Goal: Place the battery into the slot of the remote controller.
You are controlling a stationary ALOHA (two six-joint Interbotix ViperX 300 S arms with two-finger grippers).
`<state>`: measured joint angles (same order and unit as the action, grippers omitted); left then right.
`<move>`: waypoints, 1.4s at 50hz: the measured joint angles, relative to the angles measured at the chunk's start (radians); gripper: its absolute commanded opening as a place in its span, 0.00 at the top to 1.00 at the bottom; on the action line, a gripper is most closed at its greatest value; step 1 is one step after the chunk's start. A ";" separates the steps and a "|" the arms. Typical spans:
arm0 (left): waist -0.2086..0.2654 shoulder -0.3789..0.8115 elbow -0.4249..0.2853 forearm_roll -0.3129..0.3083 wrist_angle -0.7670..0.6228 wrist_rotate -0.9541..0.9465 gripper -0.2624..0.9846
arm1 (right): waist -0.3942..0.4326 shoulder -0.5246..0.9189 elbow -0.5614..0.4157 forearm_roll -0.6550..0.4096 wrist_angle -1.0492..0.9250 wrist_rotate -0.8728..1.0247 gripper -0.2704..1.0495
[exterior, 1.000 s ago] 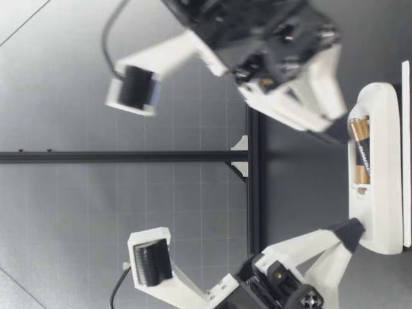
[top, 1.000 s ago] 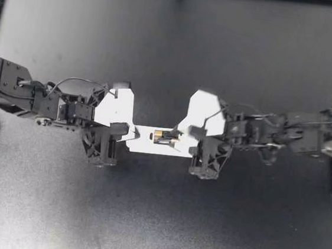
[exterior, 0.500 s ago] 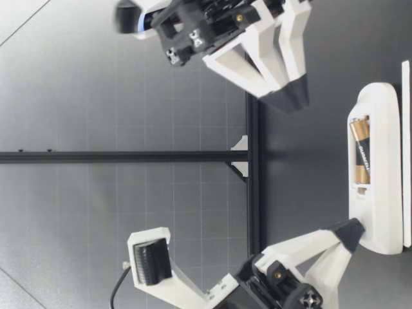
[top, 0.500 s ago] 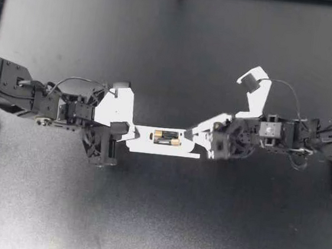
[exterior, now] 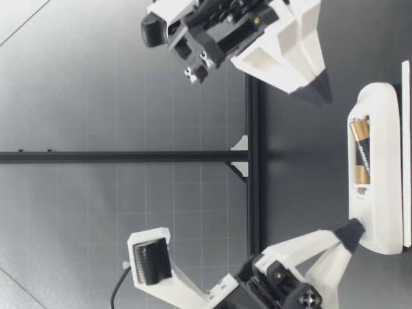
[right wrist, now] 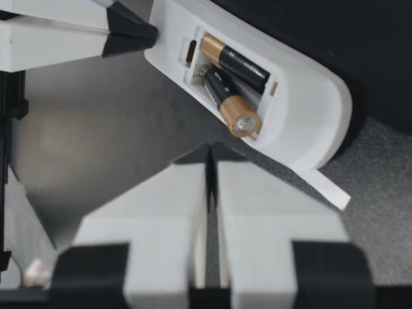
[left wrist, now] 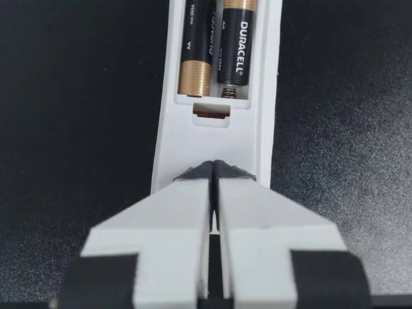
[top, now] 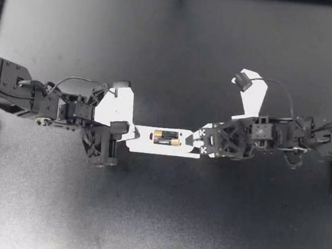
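The battery (top: pixel 167 141) already lies in the slot (top: pixel 153 136) of the remote controller (top: pixel 142 143), beside a second cell (top: pixel 164 134), so I judge the step in hand to be the final seating; in the right wrist view its gold end seems to sit a little proud of the remote controller's slot, though I cannot be sure; if so, the next move calls for a gentle downward press on that end, with the remote controller pinned so that it neither tips nor slides on the table (top: pixel 156 218). Nearest in that view, the right gripper (top: pixel 199 145) has its jaws nearly closed, with nothing visible between them; it hovers just off the remote controller's rounded end, and the low view shows it above that end without touching; beyond it, the two cells fill the slot; farthest, at the remote controller's opposite end, the left gripper (top: pixel 130 134) is closed tight and empty, its tips against the bare casing just short of the slot.
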<state>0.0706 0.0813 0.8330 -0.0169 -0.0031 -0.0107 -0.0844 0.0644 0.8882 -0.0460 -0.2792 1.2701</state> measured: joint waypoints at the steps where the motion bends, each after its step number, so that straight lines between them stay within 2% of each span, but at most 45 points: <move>1: 0.000 0.000 0.000 0.000 0.000 0.000 0.92 | 0.000 0.002 -0.002 0.000 0.002 0.000 0.85; 50: 0.002 0.000 0.003 -0.002 -0.002 0.000 0.92 | -0.018 0.086 -0.067 -0.005 0.037 -0.025 0.85; 70: 0.002 -0.002 0.006 -0.002 -0.002 0.000 0.92 | -0.018 0.121 -0.123 -0.067 0.110 -0.026 0.85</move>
<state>0.0721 0.0798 0.8391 -0.0184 -0.0046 -0.0107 -0.1028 0.1856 0.7655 -0.1135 -0.1687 1.2441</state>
